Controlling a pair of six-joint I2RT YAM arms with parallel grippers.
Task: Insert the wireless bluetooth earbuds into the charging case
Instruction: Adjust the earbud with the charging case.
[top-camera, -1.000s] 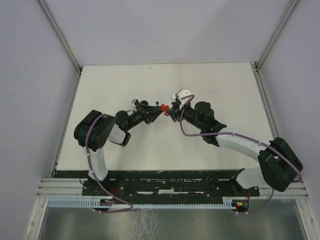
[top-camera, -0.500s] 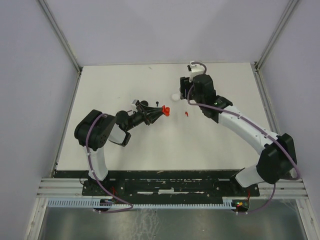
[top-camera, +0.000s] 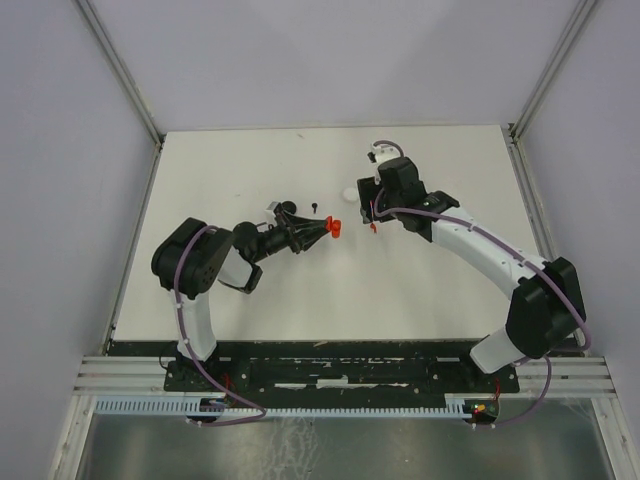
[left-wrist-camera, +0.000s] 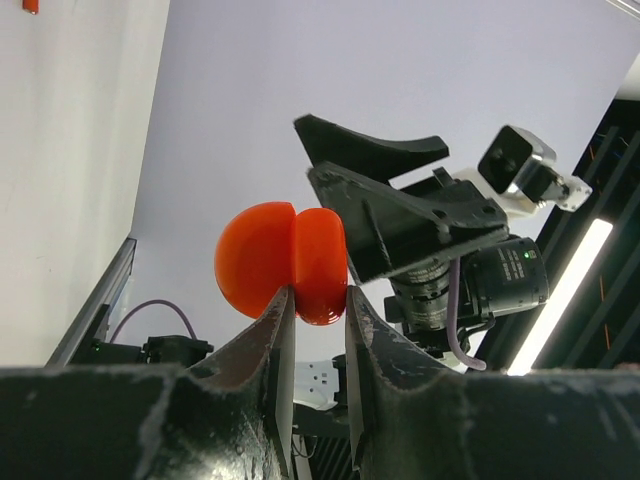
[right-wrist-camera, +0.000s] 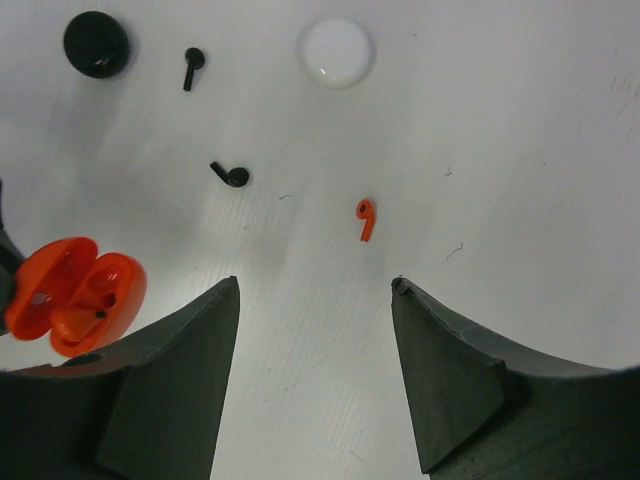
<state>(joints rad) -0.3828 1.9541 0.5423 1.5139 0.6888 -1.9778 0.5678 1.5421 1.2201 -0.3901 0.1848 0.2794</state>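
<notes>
Left tool (left-wrist-camera: 316, 300) was pinched shut on the open red charging case (left-wrist-camera: 282, 262), and the right tool (right-wrist-camera: 315, 285) hung spread wide over the tabletop (right-wrist-camera: 520, 130). The red earbud (right-wrist-camera: 365, 219) lay loose between its fingers in the wrist view, with a black earbud (right-wrist-camera: 232, 176) nearby and a white case (right-wrist-camera: 337, 52) further off.

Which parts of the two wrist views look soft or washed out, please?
Left wrist: the near fingers are dark and soft, the red charging case is crisp, a strip light glares. Right wrist: the white case fades into the bright table.
</notes>
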